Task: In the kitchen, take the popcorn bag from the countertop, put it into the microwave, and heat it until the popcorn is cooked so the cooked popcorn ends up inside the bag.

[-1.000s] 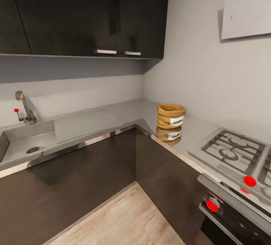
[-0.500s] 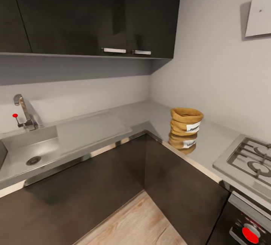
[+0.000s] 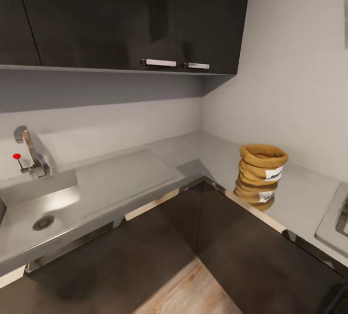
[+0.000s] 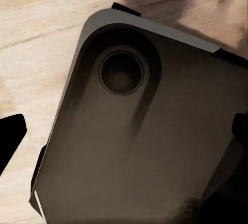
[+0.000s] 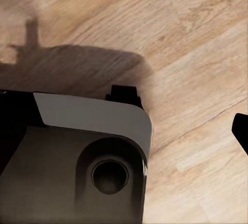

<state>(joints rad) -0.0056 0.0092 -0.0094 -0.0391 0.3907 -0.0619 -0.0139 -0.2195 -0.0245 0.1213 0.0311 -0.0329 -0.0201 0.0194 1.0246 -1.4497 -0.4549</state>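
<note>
One small orange-brown paper popcorn bag (image 3: 262, 169) w/ horizontal creases and a rolled rim stands upright on the glossy light-grey countertop (image 3: 304, 193), near the inner corner of the L-shaped run, close to the front edge. Its mouth is open, but I can't see what's inside from my head cam. A white label sits on the bag's side — the writing is too small to read. The bag's reflection shows in the worktop just below it.

Further along on my left, a steel sink basin (image 3: 34, 203) w/ a round drain (image 3: 43, 222) holds nothing visible; a steel tap w/ a red-tipped lever (image 3: 28, 154) stands behind it. Black wall cabinets (image 3: 130, 14) w/ two silver handles hang above; black base cabinets (image 3: 261, 261) sit below. A steel hob corner (image 3: 334, 217) shows on my right.

My wrist cams look down at my dark base over the wood-plank floor (image 5: 196, 38). Left and right fingertips sit at opposite edges of each wrist view — both spread, holding nothing.
</note>
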